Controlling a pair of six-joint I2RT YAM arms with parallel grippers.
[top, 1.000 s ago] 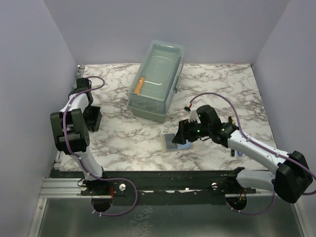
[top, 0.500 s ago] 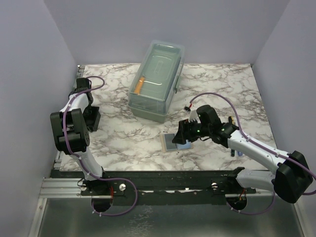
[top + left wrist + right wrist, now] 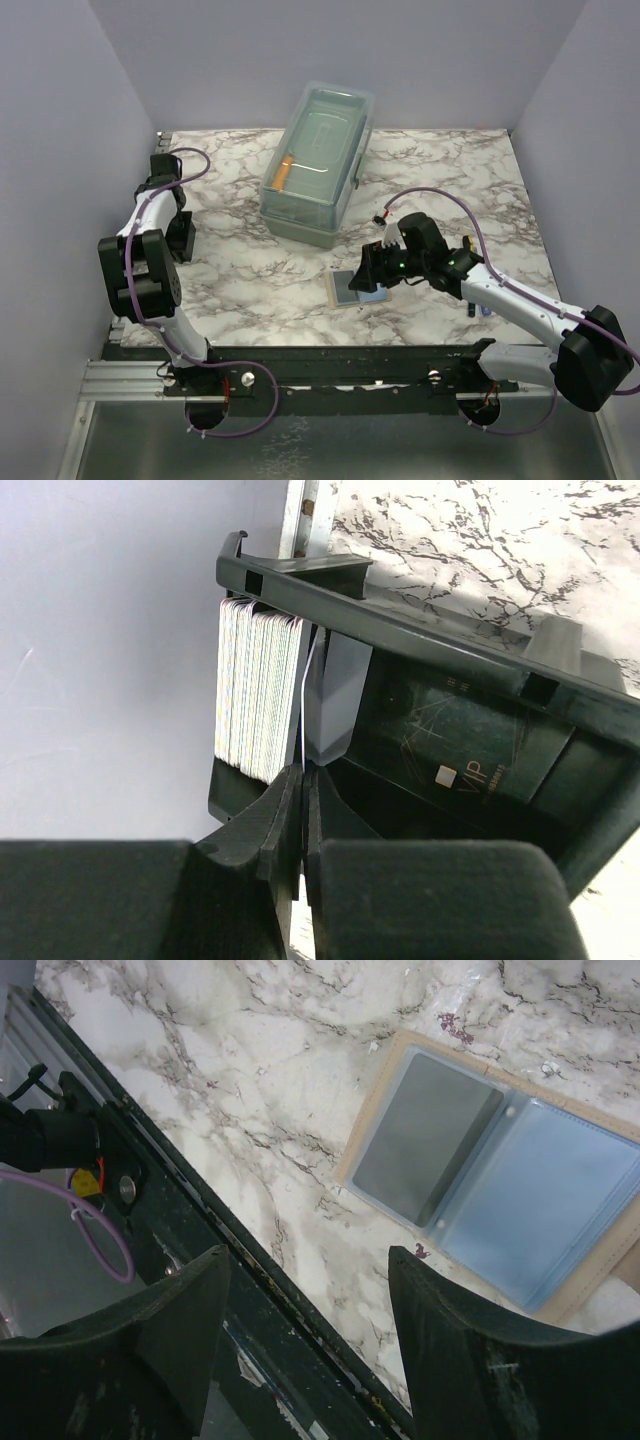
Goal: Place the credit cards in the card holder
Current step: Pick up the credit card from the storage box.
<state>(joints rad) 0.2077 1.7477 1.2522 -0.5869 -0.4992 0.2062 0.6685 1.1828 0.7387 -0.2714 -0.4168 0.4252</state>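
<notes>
**Top view**
Table (image 3: pixel 250 270): you have white marble, with a clear lidded box (image 3: pixel 318 165) at the far middle.
Holder (image 3: pixel 184 246): it sits at the left edge by the wall, well apart from the two loose cards.
Left gripper (image 3: pixel 176 225): your left arm reaches along the left edge and the gripper is right at the holder. From here you cannot tell how its jaws stand.
Right gripper (image 3: pixel 368 275): it hangs over the right half of a tan pad (image 3: pixel 331 290), near the middle of the near side.
Cards: the grey card (image 3: pixel 347 287) lies on the pad, and the blue card (image 3: pixel 375 297) peeks out under the gripper.

**Left wrist**
Left gripper (image 3: pixel 303 800): the fingers (image 3: pixel 255 830) are together with only a slit between them, at the near side of the holder (image 3: pixel 400 630).
Slots: a stack (image 3: pixel 258 695) of cards stands on edge in the left slot. A dark VIP card (image 3: pixel 450 750) leans in the compartment to its right.
Pale edge: a thin line runs from the slit up beside the stack. You cannot tell whether it is a card being pinched.

**Right wrist**
Right gripper (image 3: pixel 305 1270): the jaws are wide apart with nothing between them, above the black rail (image 3: pixel 265 1310).
Cards: the grey card (image 3: pixel 425 1140) and blue card (image 3: pixel 540 1210) lie flat, side by side on the pad (image 3: pixel 368 1110), beyond the fingertips.
</notes>
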